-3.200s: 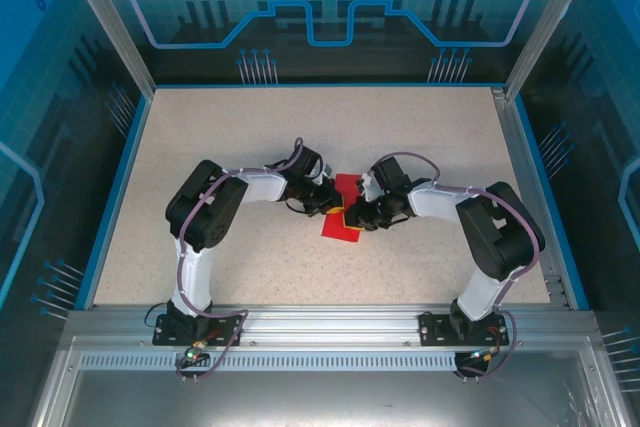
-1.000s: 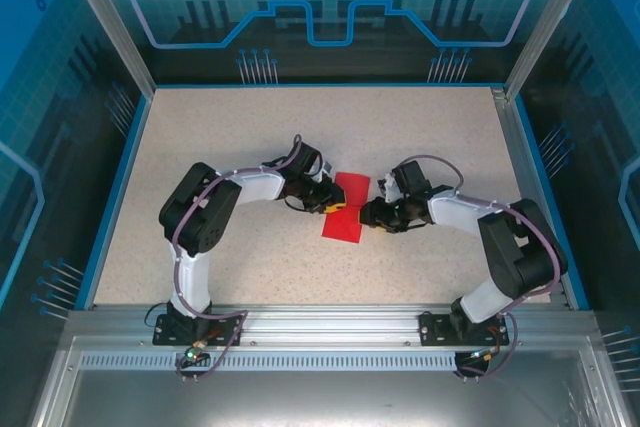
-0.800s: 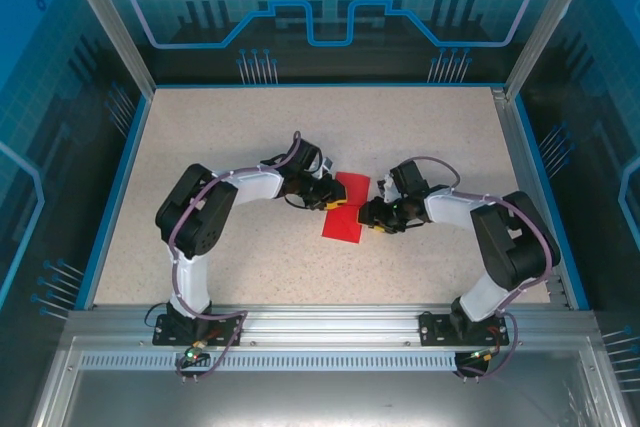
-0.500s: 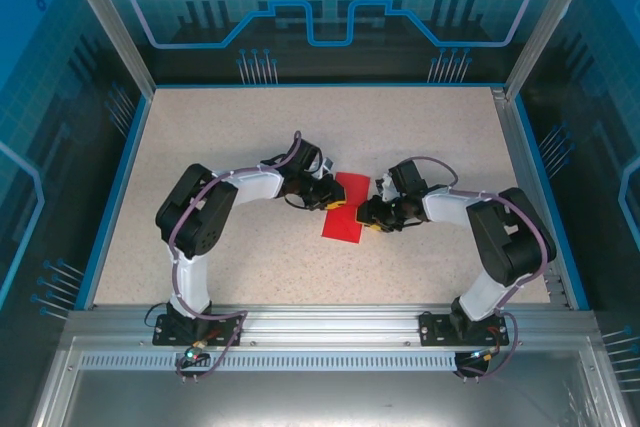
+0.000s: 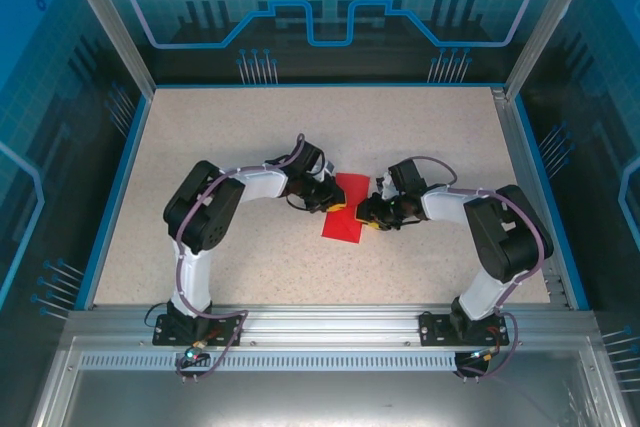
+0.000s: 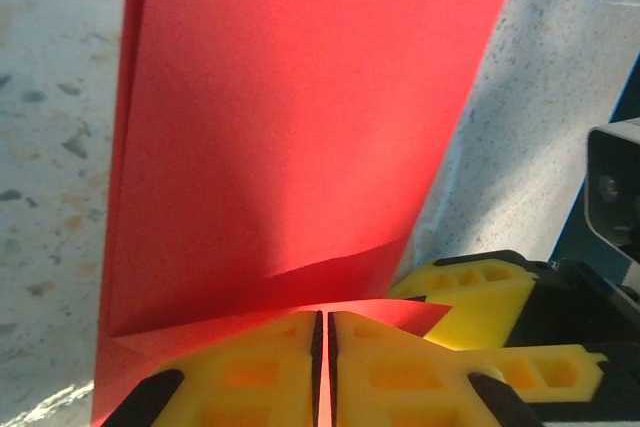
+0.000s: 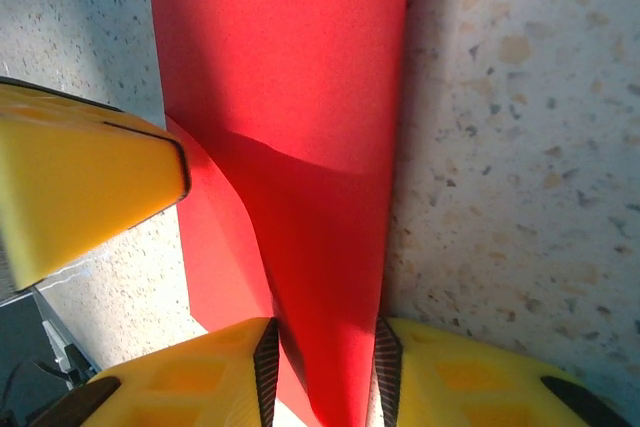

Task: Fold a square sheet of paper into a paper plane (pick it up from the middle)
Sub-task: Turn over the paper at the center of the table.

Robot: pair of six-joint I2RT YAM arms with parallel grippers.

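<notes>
At the near edge of the speckled table [image 5: 250, 137] the two arms stand side by side and bend inward, so that both pincers meet around the middle of the table. There lies the square sheet of paper [image 5: 345, 225], bright red, flat for the most part and a little slanted, with the left gripper [image 5: 336, 205] at its left side and the right gripper [image 5: 367, 213] at its right side. In the left wrist view the yellow fingers [image 6: 250, 377] are pressed nearly together with only a thin slit between them, and the near edge of the paper rises from the table into that slit, so this pincer holds the edge. In the right wrist view the fingers [image 7: 200, 377] stand partly open, and a raised fold of the red paper passes between them but is not yet gripped. One yellow finger of the left gripper lies just beside this fold. Farther away the table is bare up to the blue wall [image 5: 330, 57].
</notes>
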